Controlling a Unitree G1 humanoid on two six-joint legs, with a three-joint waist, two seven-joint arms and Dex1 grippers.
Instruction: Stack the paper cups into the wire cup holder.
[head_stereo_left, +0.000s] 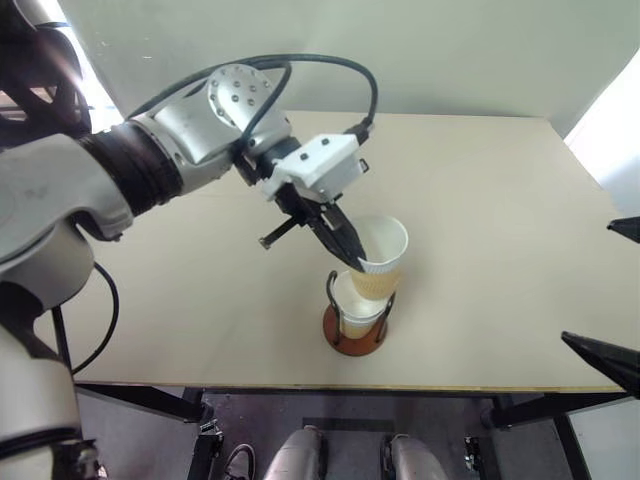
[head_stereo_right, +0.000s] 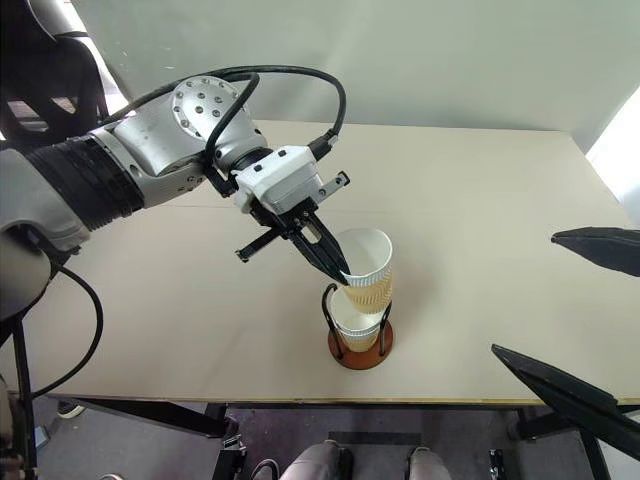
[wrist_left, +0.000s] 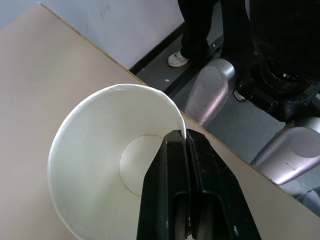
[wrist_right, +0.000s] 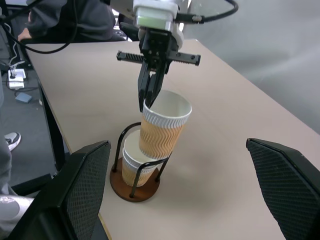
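Two paper cups show on my screens, both tapered, white inside and at the rim, with a pale yellow-tan ribbed outside carrying a zigzag pattern. My left gripper (head_stereo_left: 352, 258) is clenched on the rim of the upper cup (head_stereo_left: 382, 258), one black finger inside the wall and one outside, pinching the side of the rim nearer the arm. That cup hangs tilted, its mouth leaning toward the far side of the table (head_stereo_left: 500, 220) while its bottom is still above the mouth of the lower cup (head_stereo_left: 358, 308).

The lower cup sits upright in the wire cup holder (head_stereo_left: 354, 335), a round reddish-brown disc base with two dark wire loops rising around the cup. From the right wrist view I can see the upper cup's lower end just above the front loop, resting against or just beside the wire; I cannot tell which.

The holder stands near the table's front edge, roughly at the middle of its width. Bare tabletop spreads to both sides and well back toward the wall, so I have open room around the holder on every side but the near one. My right gripper (wrist_right: 177, 192) is released, its two black fingers spread wide apart, hanging off to the right of the holder and well clear of the cups.
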